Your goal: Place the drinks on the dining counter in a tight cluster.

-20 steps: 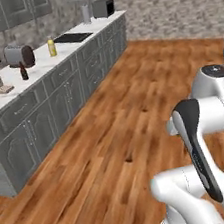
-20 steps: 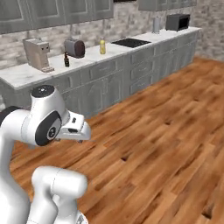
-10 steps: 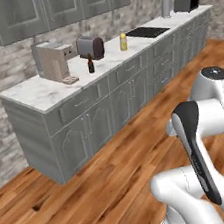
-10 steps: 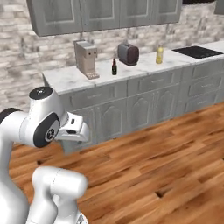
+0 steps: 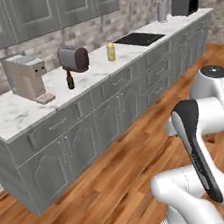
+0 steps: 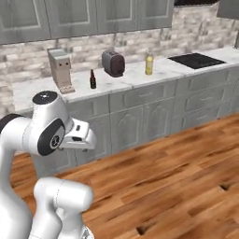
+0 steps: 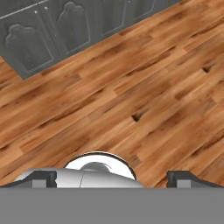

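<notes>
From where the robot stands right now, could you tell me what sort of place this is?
A home kitchen, rendered: a marble worktop on grey cabinets, with a toaster, a coffee machine, a built-in cooktop, and a brick backsplash above a wooden floor.

On the marble surface [image 5: 13, 113]: one dark brown beer bottle [image 5: 69, 80], one yellow juice bottle [image 5: 110, 51] (pale cap on top), one beige coffee machine [image 5: 27, 78], one dark toaster [image 5: 74, 59], one black cooktop [image 5: 139, 39] set flush into the top, one microwave [image 5: 185, 4] at the far end, and one upright grey canister [image 5: 163, 11] just beside it (kind unclear at this size). So two drinks counted in all, well apart from each other with the toaster between. Two dark fingers [image 7: 41, 178] at the bottom of the hand view, spread wide over wooden floor [image 7: 131, 92].
</notes>
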